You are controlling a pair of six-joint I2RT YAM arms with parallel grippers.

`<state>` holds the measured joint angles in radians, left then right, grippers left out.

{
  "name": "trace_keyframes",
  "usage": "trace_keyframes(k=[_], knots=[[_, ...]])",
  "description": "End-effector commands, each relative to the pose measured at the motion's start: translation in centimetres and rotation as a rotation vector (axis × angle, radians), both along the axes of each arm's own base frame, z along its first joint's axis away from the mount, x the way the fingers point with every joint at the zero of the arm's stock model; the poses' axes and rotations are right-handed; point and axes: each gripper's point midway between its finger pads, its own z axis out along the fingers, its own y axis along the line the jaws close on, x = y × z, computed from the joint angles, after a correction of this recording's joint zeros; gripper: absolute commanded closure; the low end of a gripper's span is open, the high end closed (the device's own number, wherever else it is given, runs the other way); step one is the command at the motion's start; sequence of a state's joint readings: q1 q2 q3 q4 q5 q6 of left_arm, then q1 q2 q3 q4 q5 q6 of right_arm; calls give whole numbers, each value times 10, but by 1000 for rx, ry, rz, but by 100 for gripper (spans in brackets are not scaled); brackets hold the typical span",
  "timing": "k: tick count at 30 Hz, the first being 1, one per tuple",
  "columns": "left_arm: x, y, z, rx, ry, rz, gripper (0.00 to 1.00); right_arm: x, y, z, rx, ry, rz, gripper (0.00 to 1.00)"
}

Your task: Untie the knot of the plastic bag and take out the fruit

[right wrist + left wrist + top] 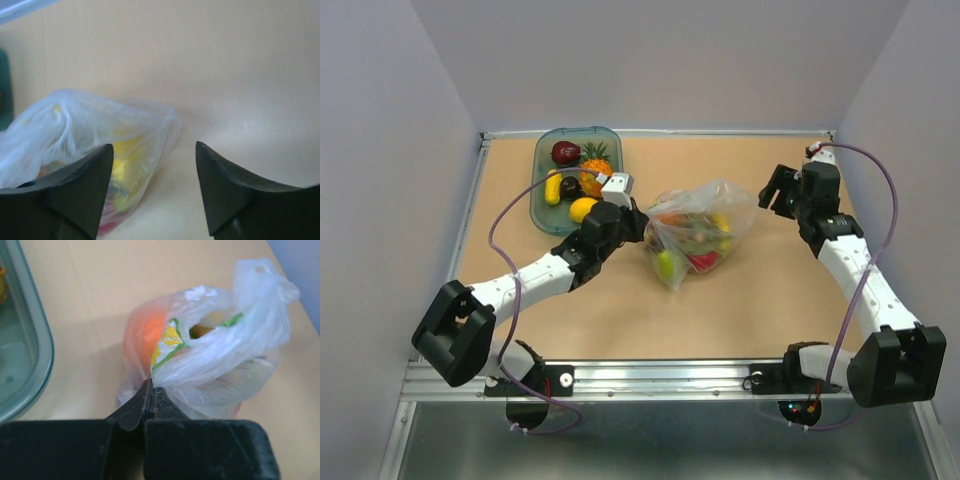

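left gripper (151, 387): your jaws are clenched flat together, and the tips pinch a fold of the plastic bag (220, 365) at its near-left edge.
left gripper, top view (638, 222): it sits at the bag's left side, between the tray (542, 150) and the bag.
right gripper (154, 147): yours is released, with the fingers spread wide and nothing between them.
right gripper position (775, 190): right of the bag, apart from it, not touching.
plastic bag (700, 230): it lies on the table (620, 310) at mid-table, right of the tray, with the fruit inside.
knot (220, 352): you see a twisted band of plastic across the top of the bag, with a loose tail sticking up at the far right. It is not undone.
fruit (147, 332): an orange shows through the film just behind your left tips. The top view shows a green piece (668, 264), a red one (702, 262) and a yellow one (722, 222), all inside the bag.
bag from the right wrist (75, 130): lower left of the view, with yellow showing through the film. You can't make out the knot from there.
tray contents: pineapple (596, 165), lemon (583, 209), banana (553, 187), dark red fruit (566, 152).
tray rim (45, 350): left of your left gripper, apart from the bag.
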<state>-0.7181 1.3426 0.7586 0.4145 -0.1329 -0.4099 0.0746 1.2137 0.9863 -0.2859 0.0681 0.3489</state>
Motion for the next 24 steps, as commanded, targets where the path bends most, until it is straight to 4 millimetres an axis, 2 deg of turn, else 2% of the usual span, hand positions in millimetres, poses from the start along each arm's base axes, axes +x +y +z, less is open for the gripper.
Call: trace_keyframes(k=[1,2,4,6,10,12,14,16,21,24], knots=[[7,-19,37,37,-125,-116,100,-9,51,65,0,-167,292,22],[7,-21,36,56,-132,-130,100,-13,67,69,-4,-176,345,18],[5,-23,35,76,-138,-147,100,-17,84,72,-13,-177,409,17],[1,-25,31,105,-132,-164,100,-12,91,68,-19,-159,438,16],[-9,-26,18,132,-104,-182,100,10,84,52,-76,-112,386,17],[-12,-25,15,134,-98,-187,100,22,87,39,-96,-76,393,17],[-16,-24,8,143,-86,-191,100,34,86,39,-127,-75,388,17],[-20,-23,2,147,-74,-194,100,45,89,29,-155,-52,407,17],[-26,-20,-6,151,-64,-195,100,53,107,12,-184,-23,494,17],[-29,-21,-9,150,-59,-203,100,62,105,-7,-212,18,471,17]])
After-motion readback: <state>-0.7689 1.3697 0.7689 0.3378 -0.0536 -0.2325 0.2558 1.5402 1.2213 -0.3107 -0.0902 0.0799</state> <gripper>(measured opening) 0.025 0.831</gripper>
